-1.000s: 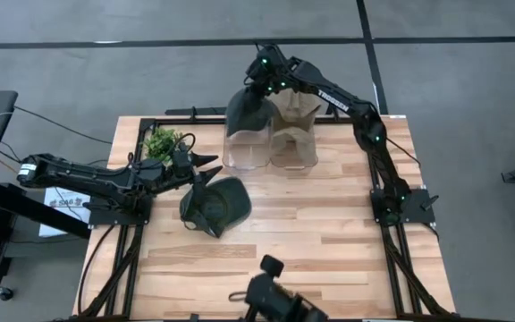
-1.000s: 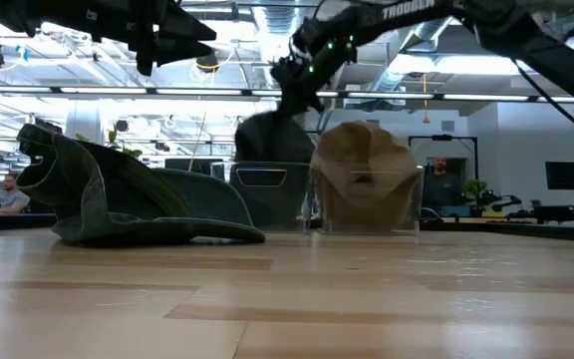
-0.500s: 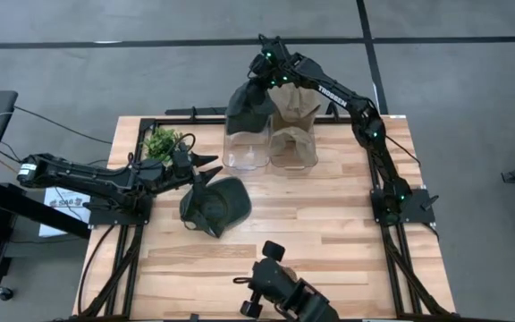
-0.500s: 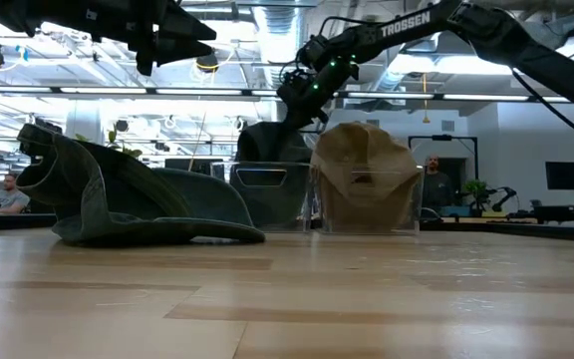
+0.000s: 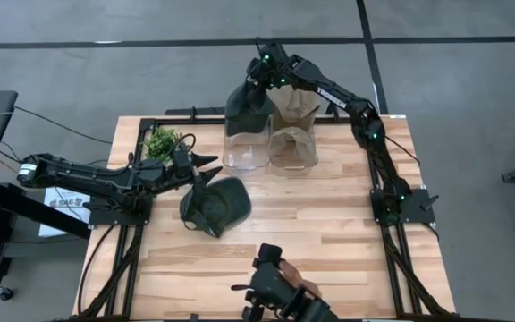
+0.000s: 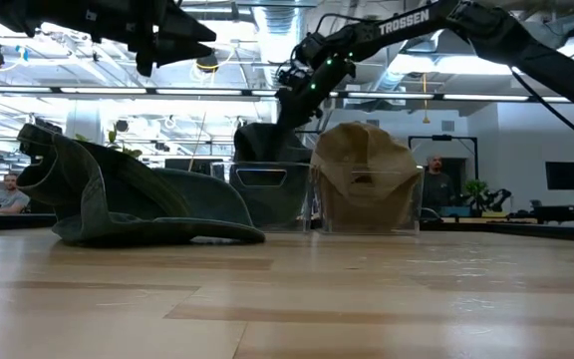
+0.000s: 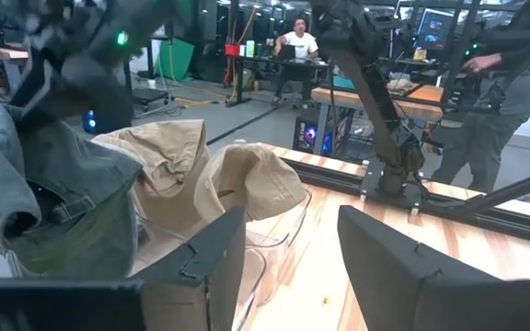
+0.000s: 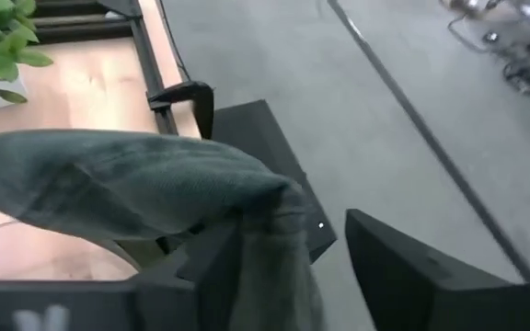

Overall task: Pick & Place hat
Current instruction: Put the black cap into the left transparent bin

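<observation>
- Table (image 5: 329, 224): pale wood planks in a black frame.
- Bins: two clear, rigid plastic boxes side by side at the far edge; left bin (image 5: 245, 150), right bin (image 5: 293, 150).
- Hats: four soft fabric ones. Two are tan (image 5: 293, 139), at the right bin. One dark green hat (image 5: 215, 204) lies crumpled on the table near the left gripper. The other hangs limp over the left bin, its lower part inside the walls in the low view (image 6: 267, 150).
- Plant (image 5: 161, 141): one, small, leafy, at the table's left edge.
- Right gripper (image 5: 259, 79): above the left bin, fingers opening, letting go of the hanging hat's cloth (image 8: 155, 184).
- Left gripper (image 5: 206, 167): fingers apart, empty, just beside the crumpled hat.
</observation>
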Controlling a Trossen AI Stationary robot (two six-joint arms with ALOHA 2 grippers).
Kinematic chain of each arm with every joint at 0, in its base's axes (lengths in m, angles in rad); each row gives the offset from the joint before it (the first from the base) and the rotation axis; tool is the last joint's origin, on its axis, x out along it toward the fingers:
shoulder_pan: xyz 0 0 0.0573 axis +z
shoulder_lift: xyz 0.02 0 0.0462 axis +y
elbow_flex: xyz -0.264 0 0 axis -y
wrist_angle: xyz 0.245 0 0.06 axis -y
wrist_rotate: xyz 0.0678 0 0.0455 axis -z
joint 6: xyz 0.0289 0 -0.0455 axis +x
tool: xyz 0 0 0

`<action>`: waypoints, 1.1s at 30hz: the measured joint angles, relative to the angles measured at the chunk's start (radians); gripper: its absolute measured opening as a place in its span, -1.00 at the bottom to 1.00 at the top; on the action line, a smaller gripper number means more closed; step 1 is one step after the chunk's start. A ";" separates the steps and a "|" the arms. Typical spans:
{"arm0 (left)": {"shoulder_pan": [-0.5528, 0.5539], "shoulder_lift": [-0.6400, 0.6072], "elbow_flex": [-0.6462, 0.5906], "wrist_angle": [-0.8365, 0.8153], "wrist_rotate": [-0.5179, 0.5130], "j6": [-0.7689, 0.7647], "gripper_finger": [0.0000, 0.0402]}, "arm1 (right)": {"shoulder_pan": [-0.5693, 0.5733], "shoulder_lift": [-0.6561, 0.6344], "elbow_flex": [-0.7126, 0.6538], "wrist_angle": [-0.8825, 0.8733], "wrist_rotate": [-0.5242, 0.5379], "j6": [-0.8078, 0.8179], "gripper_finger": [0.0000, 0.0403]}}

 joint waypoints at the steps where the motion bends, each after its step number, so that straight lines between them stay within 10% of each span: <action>1: 0.000 0.000 0.000 -0.004 0.000 -0.002 -0.14 | 0.000 -0.011 0.000 -0.002 0.001 -0.011 0.00; 12: -0.001 -0.001 -0.014 -0.023 0.000 -0.043 -0.14 | 0.002 -0.229 0.001 -0.111 -0.061 -0.040 0.16; 25: 0.000 0.000 -0.035 -0.021 0.170 -0.109 -0.14 | 0.111 -0.480 -0.064 -0.597 -0.627 -0.133 -0.16; 33: 0.000 0.000 -0.035 -0.013 0.210 -0.116 -0.14 | 0.275 -0.633 -0.370 -0.559 -0.539 -0.108 -0.54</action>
